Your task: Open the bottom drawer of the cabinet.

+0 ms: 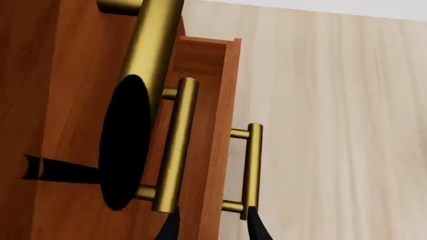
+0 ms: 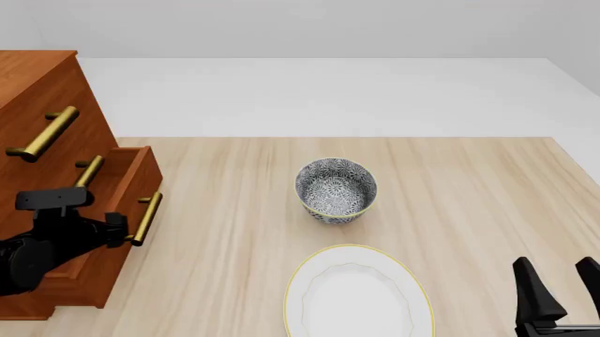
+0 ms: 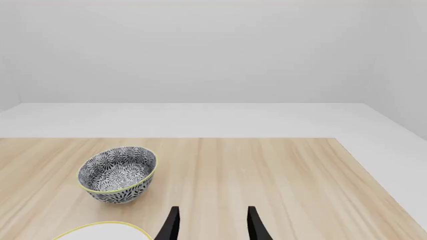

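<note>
Meanwhile, left end effector (image 2: 126,230) clamped around bottom drawer (image 2: 117,184) handle; right (image 2: 560,281) empty, open.

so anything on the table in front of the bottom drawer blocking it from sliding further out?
Nothing visible. The bottom drawer faces bare table; the bowl and plate sit well off to the side. The left gripper is at its handle.

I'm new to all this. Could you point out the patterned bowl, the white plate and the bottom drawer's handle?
patterned bowl (image 2: 336,189), front view, its inside.
white plate (image 2: 352,298), front view, its middle.
bottom drawer's handle (image 2: 146,218), front view, the brass bar's middle.
</note>
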You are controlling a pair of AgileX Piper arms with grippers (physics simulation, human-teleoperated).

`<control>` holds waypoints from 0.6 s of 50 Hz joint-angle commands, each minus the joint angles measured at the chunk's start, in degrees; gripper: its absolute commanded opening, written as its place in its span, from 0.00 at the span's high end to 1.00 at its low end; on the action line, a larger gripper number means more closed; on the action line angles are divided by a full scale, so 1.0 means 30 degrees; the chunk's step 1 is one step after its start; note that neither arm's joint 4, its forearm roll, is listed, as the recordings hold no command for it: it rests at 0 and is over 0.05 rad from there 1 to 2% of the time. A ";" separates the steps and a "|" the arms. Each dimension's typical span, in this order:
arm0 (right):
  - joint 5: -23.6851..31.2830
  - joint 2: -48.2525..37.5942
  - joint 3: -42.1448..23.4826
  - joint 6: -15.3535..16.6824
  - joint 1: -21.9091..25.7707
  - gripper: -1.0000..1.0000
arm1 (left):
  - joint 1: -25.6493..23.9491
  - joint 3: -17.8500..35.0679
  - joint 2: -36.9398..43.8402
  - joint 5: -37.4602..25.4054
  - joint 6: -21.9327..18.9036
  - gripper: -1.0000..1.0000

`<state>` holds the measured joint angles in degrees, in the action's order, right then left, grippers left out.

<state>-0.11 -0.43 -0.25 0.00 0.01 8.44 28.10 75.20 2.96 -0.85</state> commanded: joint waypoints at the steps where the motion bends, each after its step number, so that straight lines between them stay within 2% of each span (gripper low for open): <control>1: -0.0001 0.0004 0.0000 -0.0001 0.0001 0.00 | -0.0064 0.0100 0.0980 0.0547 -0.0040 0.00; 16: 0.0000 0.0001 0.0000 -0.0003 0.0000 0.00 | -0.0170 0.0278 0.2120 0.1124 -0.0082 0.00; 30: 0.0000 0.0003 0.0000 -0.0001 -0.0004 0.00 | -0.0732 0.0114 0.3605 0.2105 0.0472 0.00</control>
<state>-0.11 -0.43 -0.25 0.00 0.01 7.22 28.50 83.15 7.65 -0.39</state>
